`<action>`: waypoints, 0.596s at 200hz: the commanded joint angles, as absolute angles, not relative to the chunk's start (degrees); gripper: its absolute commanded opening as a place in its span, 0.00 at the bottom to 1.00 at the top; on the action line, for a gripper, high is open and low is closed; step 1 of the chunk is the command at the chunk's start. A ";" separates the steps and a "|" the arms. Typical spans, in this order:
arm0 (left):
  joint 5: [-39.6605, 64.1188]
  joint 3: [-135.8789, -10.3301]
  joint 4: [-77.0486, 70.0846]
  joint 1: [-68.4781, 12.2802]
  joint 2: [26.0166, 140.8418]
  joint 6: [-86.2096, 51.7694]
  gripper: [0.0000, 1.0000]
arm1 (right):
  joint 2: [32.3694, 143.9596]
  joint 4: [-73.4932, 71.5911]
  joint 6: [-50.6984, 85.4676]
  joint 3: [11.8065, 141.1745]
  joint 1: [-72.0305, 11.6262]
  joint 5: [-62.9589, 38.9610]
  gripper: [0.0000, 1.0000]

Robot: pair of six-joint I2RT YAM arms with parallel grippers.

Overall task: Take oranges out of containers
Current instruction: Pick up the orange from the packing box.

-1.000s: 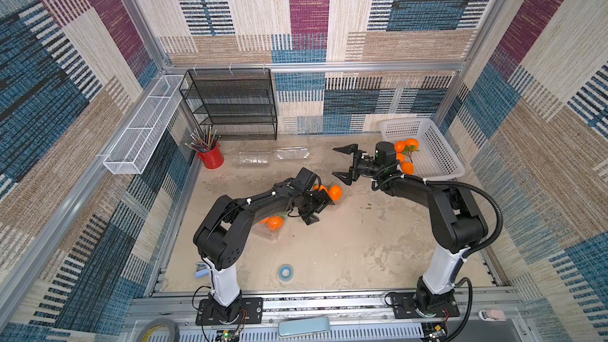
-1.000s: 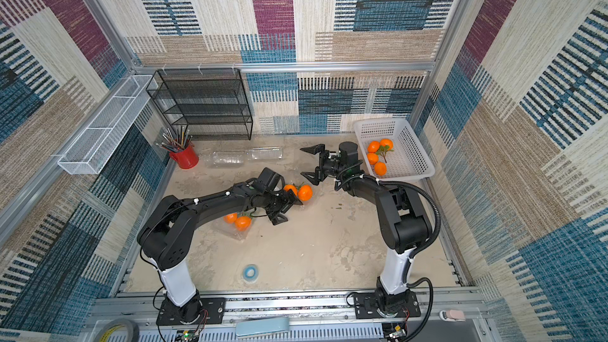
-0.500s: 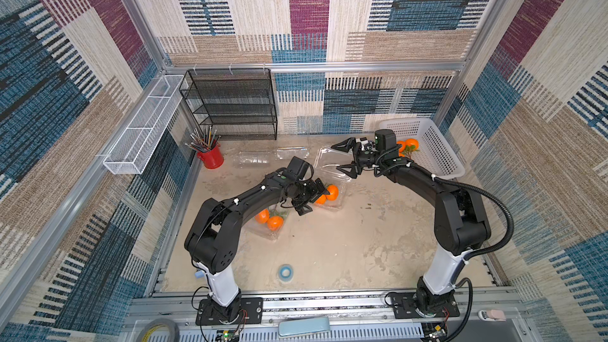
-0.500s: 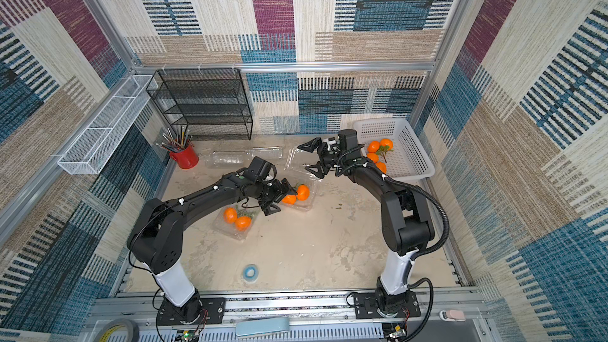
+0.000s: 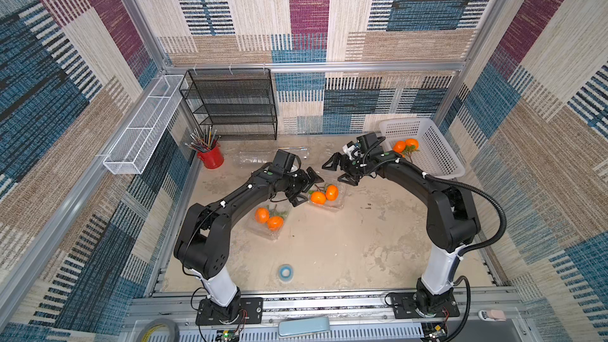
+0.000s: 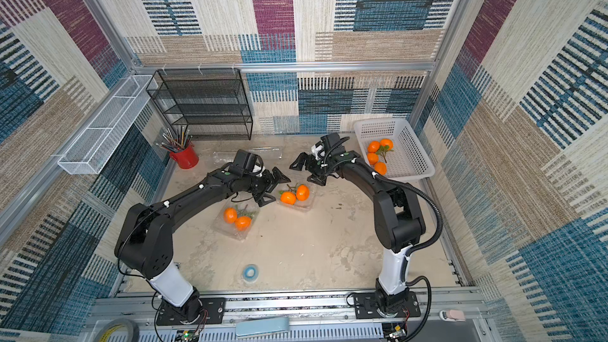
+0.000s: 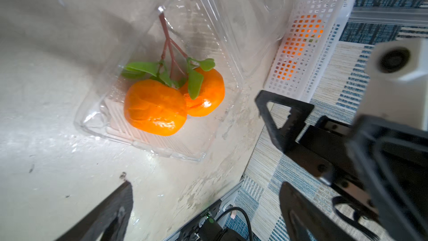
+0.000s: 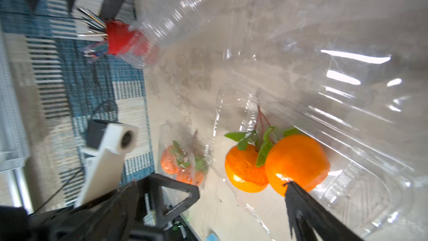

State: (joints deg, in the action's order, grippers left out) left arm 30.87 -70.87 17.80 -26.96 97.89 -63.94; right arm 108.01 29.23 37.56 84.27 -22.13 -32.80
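Presently both claws stand wide and empty: left claw (image 5: 307, 189) beside the open container (image 5: 335, 206), right claw (image 5: 336, 172) at its far rim. Two oranges (image 5: 324, 194) lie inside; a second pair (image 5: 268, 218) sits in a second container (image 5: 255, 229). Front worktop (image 5: 362, 251) is free to its edge, bar one tape roll (image 5: 285, 273). Left claw has spread wider than a second ago.

Count recorded in a top view: eight oranges (image 6: 289, 198), two in each of two clear containers (image 6: 227, 230) and four in the one white basket (image 6: 411, 149); four clear containers in all, two empty; one wire trough (image 6: 98, 139), one black mesh rack (image 6: 204, 103), one red cup (image 6: 186, 159), one blue tape roll (image 6: 250, 272).
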 commanded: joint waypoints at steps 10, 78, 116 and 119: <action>35.07 -69.21 12.38 -26.74 96.70 -66.17 1.00 | 109.70 33.53 32.04 84.68 -23.98 -22.29 0.97; 35.77 -66.40 12.50 -26.11 93.78 -65.00 0.99 | 114.75 37.81 31.04 87.71 -27.89 -13.82 0.90; 35.99 -62.95 9.38 -25.75 92.81 -66.83 0.99 | 116.54 38.87 31.33 87.95 -29.09 -10.75 0.89; 36.04 -62.70 9.14 -25.75 92.74 -67.14 0.99 | 116.61 38.78 31.37 87.83 -29.04 -10.53 0.89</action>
